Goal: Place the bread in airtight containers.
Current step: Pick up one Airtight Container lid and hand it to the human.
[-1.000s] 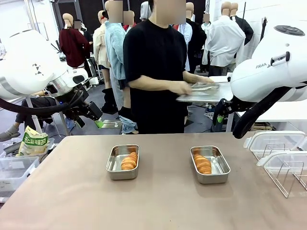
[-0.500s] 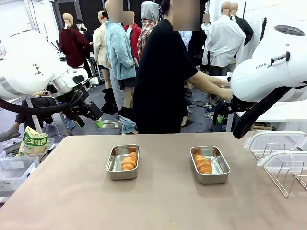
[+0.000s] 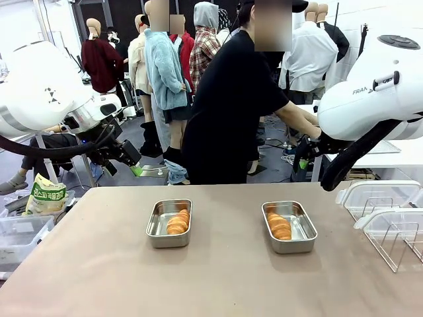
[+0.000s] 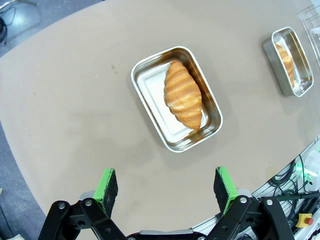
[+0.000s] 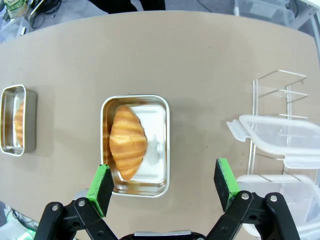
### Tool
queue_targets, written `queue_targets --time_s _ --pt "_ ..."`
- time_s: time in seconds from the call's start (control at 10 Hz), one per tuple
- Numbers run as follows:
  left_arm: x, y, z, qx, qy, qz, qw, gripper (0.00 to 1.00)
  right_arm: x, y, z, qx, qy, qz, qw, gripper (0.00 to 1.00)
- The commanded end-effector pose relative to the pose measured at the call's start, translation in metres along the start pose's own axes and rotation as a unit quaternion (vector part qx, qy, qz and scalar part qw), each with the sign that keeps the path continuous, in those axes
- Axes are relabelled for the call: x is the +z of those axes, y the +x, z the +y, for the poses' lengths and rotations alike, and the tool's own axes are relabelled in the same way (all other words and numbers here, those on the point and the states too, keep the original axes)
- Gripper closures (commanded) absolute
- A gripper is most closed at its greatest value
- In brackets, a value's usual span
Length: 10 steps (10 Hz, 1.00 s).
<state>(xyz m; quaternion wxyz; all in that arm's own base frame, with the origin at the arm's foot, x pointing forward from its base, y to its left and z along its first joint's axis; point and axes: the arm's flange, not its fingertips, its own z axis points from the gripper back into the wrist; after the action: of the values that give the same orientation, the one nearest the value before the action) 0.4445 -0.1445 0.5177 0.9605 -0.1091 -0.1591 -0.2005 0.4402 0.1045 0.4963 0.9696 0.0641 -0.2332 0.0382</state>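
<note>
Seems half done: bread in, lids off. Below left claw [image 4: 165, 183], gaping wide and empty: one croissant [image 4: 183, 93] in a steel pan [image 4: 154, 95], just ahead of the pads. Below right claw [image 5: 163, 179], equally wide, gripping nothing: second croissant [image 5: 127, 141] in second pan [image 5: 156, 131], ahead between the fingers. Count: two croissants, two pans, two clear lids [image 5: 280, 131] off to one side of right claw. Likely left: covering both pans.
</note>
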Motion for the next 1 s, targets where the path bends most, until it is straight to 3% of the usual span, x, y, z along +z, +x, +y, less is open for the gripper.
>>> queue_targets --time_s 0.0,0.2,0.3,0.4,0.7,0.9 --pt "0.001 0.001 0.0 0.0 0.0 -0.001 1.0 0.0 0.0 0.0 0.001 -0.002 -0.004 0.0 1.0 0.0" --pt "0.001 0.001 0.0 0.0 0.0 -0.001 1.0 0.0 0.012 0.001 -0.005 0.024 0.007 -0.006 1.0 0.0" --pt "0.001 0.001 0.0 0.0 0.0 -0.001 1.0 0.0 0.039 0.002 -0.021 0.125 0.035 0.002 0.992 0.0" --pt "0.001 0.001 0.0 0.0 0.0 -0.001 1.0 0.0 0.057 0.003 -0.044 0.161 0.035 0.003 0.986 0.0" --pt "0.001 0.001 0.0 0.0 0.0 -0.001 1.0 0.0 0.079 -0.007 -0.097 0.343 0.109 0.019 0.933 0.0" --pt "0.001 0.001 0.0 0.0 0.0 -0.001 1.0 0.0 0.074 -0.018 -0.13 0.479 0.099 0.046 0.871 0.0"
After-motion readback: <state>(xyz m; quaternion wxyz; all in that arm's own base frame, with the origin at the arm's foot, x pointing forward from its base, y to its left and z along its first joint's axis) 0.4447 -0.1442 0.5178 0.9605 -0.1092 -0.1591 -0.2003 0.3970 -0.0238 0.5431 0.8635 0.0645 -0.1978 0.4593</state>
